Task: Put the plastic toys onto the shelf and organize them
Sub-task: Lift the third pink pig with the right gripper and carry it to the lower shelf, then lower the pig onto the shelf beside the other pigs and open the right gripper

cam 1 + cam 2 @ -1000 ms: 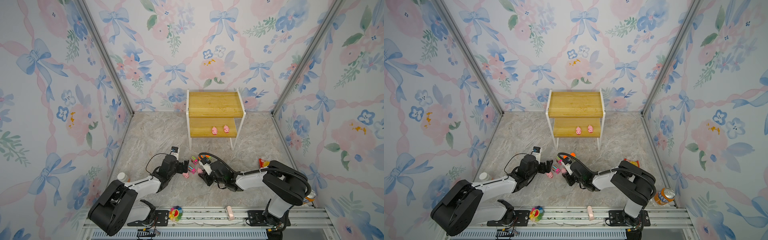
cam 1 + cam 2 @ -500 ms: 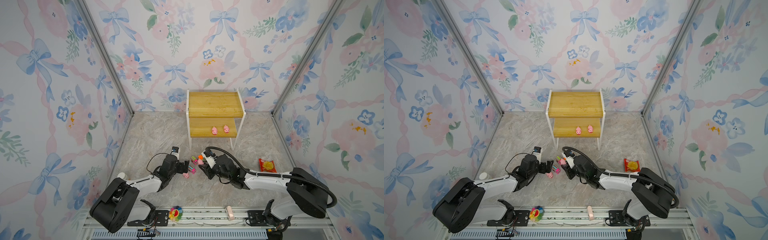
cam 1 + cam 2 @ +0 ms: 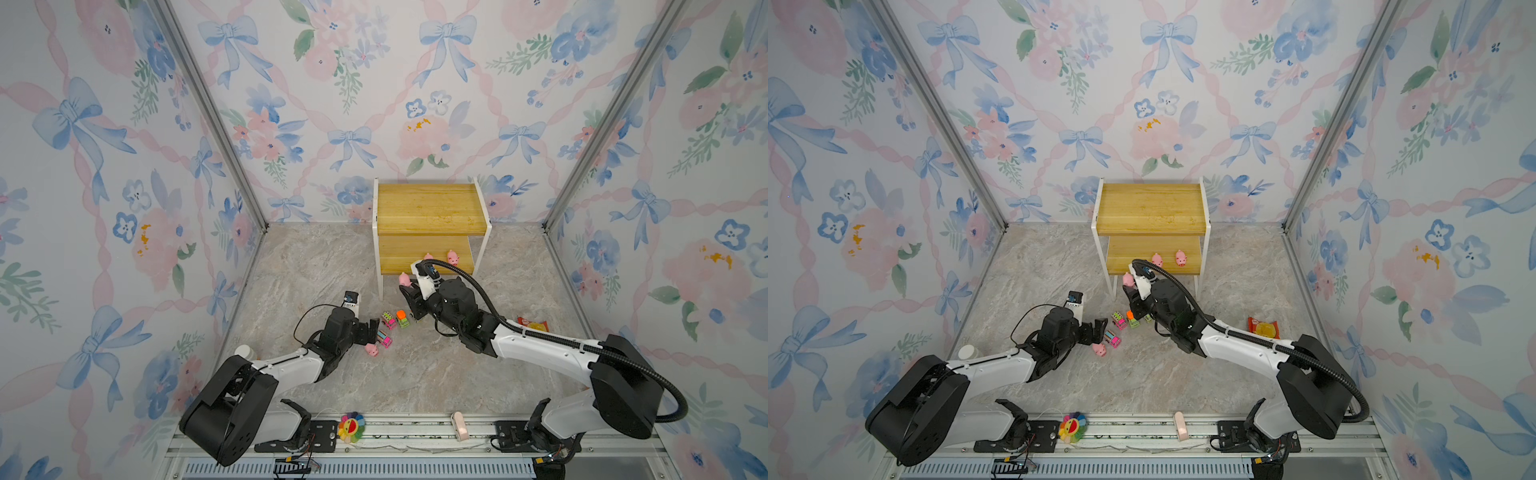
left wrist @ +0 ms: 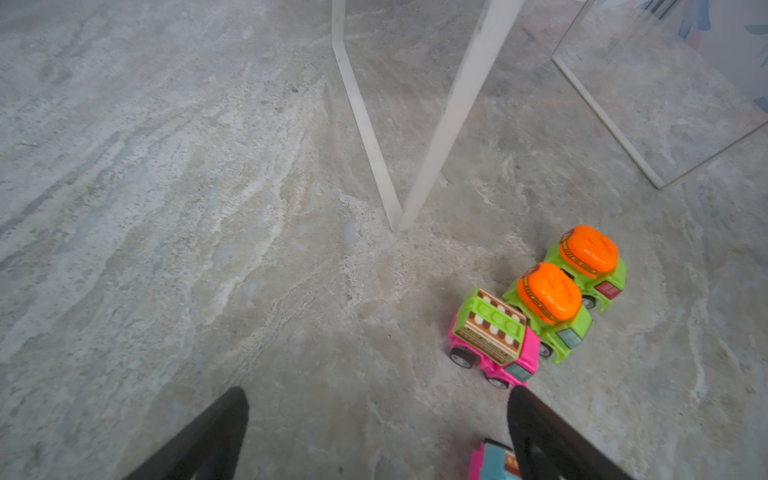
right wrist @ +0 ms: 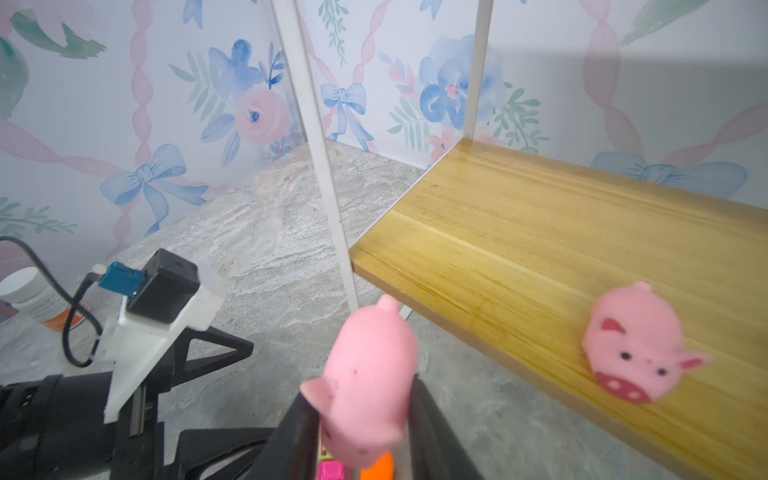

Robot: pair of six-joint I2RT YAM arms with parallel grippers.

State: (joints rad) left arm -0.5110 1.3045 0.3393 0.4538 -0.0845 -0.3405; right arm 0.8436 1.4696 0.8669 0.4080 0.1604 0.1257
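My right gripper [image 5: 363,395] is shut on a pink pig [image 5: 370,374], held in the air just off the front left corner of the shelf's lower board [image 5: 519,249]. Both top views show that pig [image 3: 404,278] [image 3: 1128,279] beside the shelf [image 3: 430,208]. Two more pigs [image 3: 1157,259] [image 3: 1180,257] stand on the lower board. My left gripper [image 4: 376,411] is open, low over the floor, with nothing between its fingers. A pink truck [image 4: 492,336] and two green trucks [image 4: 548,307] [image 4: 590,257] stand just ahead of it. Another pink truck [image 4: 492,463] lies at one finger. A fourth pig [image 3: 372,351] lies on the floor beside it.
The shelf's white legs [image 4: 436,124] rise just past the trucks. A red snack packet [image 3: 534,324] lies on the floor at the right, and a white bottle [image 3: 245,352] at the left wall. On the front rail sit a rainbow flower toy [image 3: 351,428] and a small pale block [image 3: 458,430].
My right gripper has risen from the floor by the trucks and moved toward the shelf's lower board, carrying the pig. The left gripper has barely moved.
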